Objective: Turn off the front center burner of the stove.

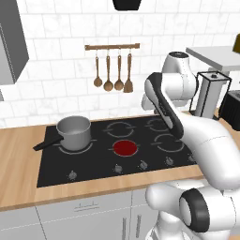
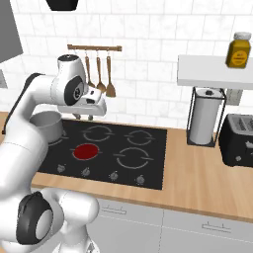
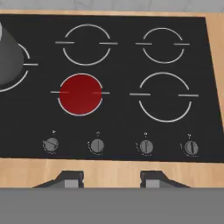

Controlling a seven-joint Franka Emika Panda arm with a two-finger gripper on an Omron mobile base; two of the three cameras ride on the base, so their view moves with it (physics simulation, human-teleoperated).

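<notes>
Gripper hanging high above stove, fingers spread apart, pinching nothing. Front center burner glowing solid red, at 11 o'clock from gripper in hand view. Knob row sitting just below burner. Pot resting at burner's 9 o'clock.

The stove is a flat black glass cooktop set into the wooden counter, a wide rectangle marked with thin grey ring outlines. Its front center burner glows as a solid red disc, plainly lit, in the front row just behind the knobs. A row of small grey knobs runs along the front edge nearest me.
</notes>
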